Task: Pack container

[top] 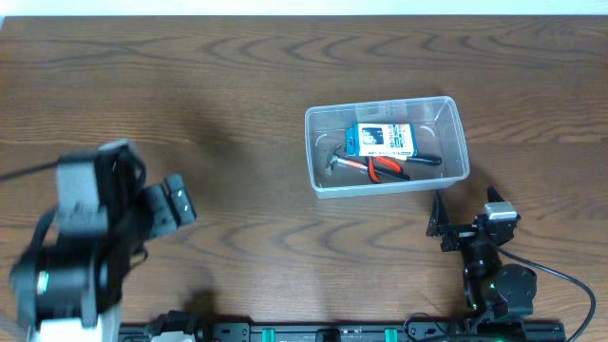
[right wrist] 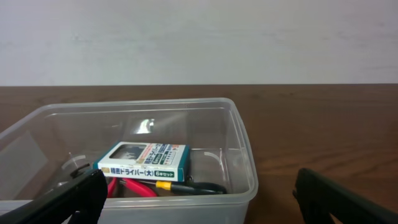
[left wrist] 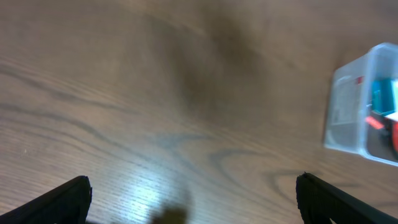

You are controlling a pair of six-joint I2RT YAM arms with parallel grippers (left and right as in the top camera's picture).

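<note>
The clear plastic container (top: 389,185) stands right of the table's middle. In it lie a blue-and-white box (top: 383,140), a small hammer (top: 334,161), red-handled pliers (top: 385,169) and a black-handled screwdriver (top: 423,160). My right gripper (top: 467,214) is open just in front of the container's near right corner, holding nothing. In the right wrist view its fingers frame the container (right wrist: 245,155) and the box (right wrist: 146,160). My left gripper (top: 171,204) is far to the left, blurred, above bare wood. It stands open and empty (left wrist: 194,202), with the container (left wrist: 354,106) at the right edge of its view.
The wooden table (top: 218,85) runs wide to the left and behind the container. A pale wall (right wrist: 199,37) stands beyond the far edge. The arm bases and a black rail (top: 323,332) sit along the near edge, with a cable (top: 570,280) at the right.
</note>
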